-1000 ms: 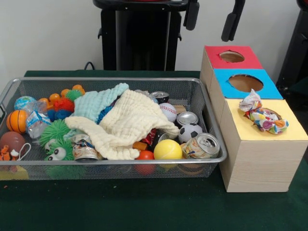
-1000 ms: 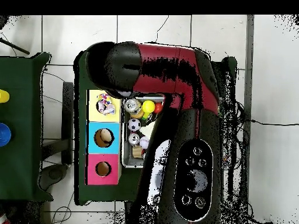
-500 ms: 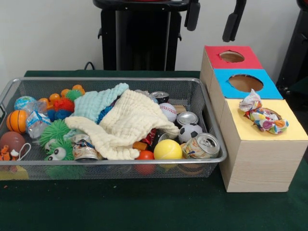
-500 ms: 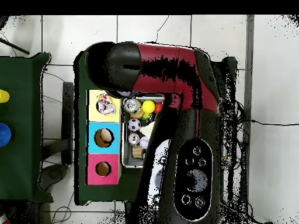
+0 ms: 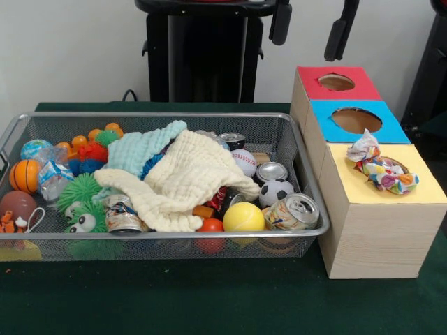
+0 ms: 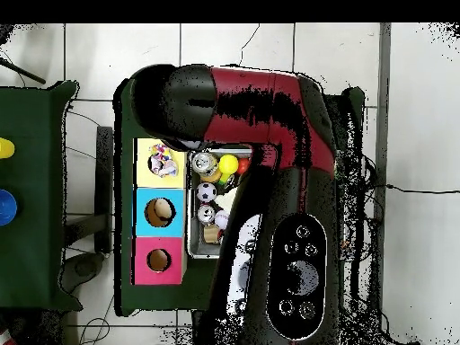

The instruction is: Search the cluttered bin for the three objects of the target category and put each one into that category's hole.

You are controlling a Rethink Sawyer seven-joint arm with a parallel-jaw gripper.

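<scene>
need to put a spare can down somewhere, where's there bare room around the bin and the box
The green table in front of the wire bin and the wooden box is bare. The yellow top has bare margin around the crumpled patterned wrapper sitting in its hole. Inside the bin it is crowded: cream cloth, balls and cans.

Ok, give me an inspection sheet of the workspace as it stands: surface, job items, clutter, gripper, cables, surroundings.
Surface: dark green table cloth, bare in front of the bin.
Job's things: silver wire mesh bin; wooden sorting box with red, blue and yellow tops, one hole each; crumpled patterned wrapper sits at the yellow hole.
Clutter: cream cloth over the pile, teal cloth, dented drink can, yellow ball, small soccer ball, baseball, green spiky toys.
Gripper: two dark fingers at the top edge, apart, holding nothing.
Cables: black lead behind the bin.
Surroundings: black pedestal, pale wall.
</scene>
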